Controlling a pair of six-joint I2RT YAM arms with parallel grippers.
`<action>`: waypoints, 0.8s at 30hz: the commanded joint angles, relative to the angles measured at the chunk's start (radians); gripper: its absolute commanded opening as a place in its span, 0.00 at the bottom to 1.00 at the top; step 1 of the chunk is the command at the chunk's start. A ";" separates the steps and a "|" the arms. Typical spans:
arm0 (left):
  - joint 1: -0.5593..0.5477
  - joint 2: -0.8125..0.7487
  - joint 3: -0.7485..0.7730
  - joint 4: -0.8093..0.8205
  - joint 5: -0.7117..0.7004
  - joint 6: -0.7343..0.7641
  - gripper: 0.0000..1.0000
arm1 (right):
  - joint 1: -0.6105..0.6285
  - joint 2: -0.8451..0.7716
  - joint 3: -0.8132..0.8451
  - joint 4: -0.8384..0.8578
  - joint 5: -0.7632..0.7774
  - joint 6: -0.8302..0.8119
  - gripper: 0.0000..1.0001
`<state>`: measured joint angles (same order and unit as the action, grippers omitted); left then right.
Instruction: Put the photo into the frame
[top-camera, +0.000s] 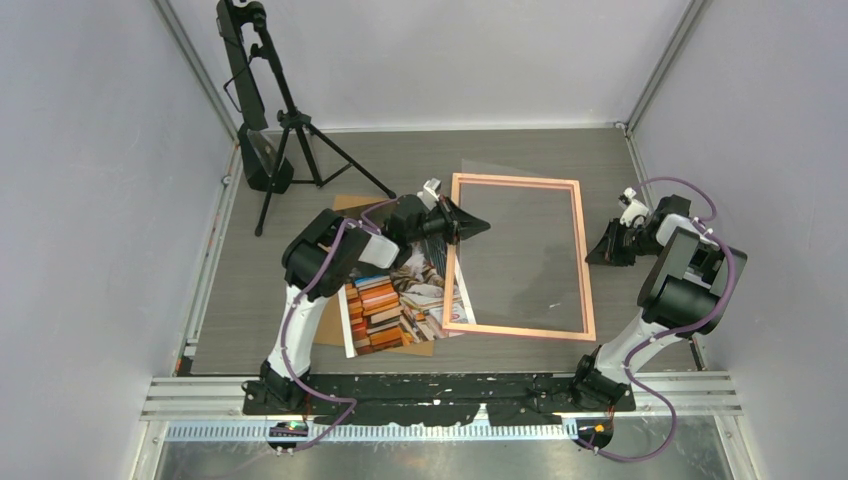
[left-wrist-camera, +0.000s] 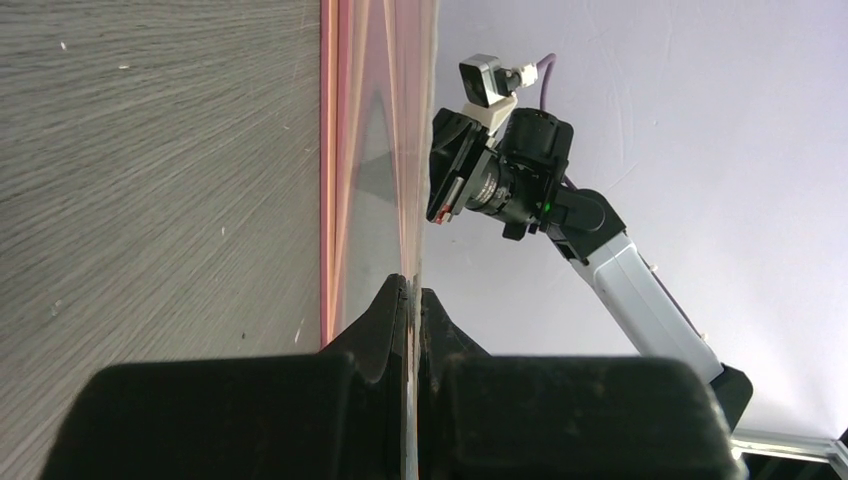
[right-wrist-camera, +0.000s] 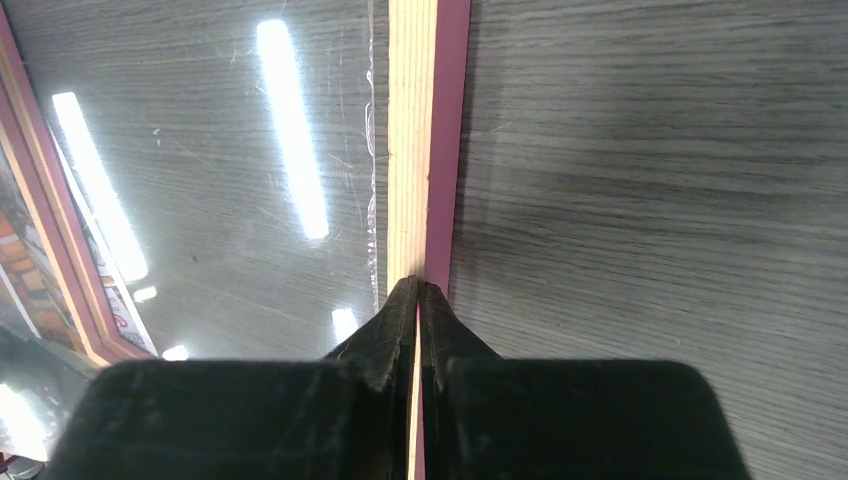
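Observation:
The salmon-pink frame (top-camera: 583, 262) lies flat mid-table. The photo (top-camera: 392, 305) of books lies face up left of it, partly under the frame's left rail and my left arm. My left gripper (top-camera: 478, 227) is shut on the left edge of a clear pane (top-camera: 520, 240), tilted up over the frame; in the left wrist view the pane (left-wrist-camera: 405, 150) runs edge-on from my shut jaws (left-wrist-camera: 412, 290). My right gripper (top-camera: 598, 248) is shut, its tips (right-wrist-camera: 419, 290) down on the frame's right rail (right-wrist-camera: 428, 120).
A plain brown backing board (top-camera: 346, 204) lies under the photo. A black tripod (top-camera: 272, 130) stands at the back left. Grey walls close in both sides. The right arm (left-wrist-camera: 520, 175) shows across the frame in the left wrist view.

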<state>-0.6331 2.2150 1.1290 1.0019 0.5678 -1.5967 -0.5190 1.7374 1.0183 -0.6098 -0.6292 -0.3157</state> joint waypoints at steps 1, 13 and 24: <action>0.008 0.002 0.000 0.085 -0.009 -0.001 0.00 | 0.005 0.007 0.020 0.011 0.013 -0.013 0.07; 0.009 0.016 0.009 0.092 -0.012 -0.017 0.00 | 0.005 0.000 0.013 0.010 0.013 -0.014 0.06; 0.010 0.022 0.011 0.076 -0.013 -0.026 0.00 | 0.005 -0.001 0.009 0.005 0.010 -0.015 0.06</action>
<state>-0.6281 2.2444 1.1290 1.0061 0.5606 -1.6081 -0.5190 1.7374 1.0195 -0.6102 -0.6289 -0.3161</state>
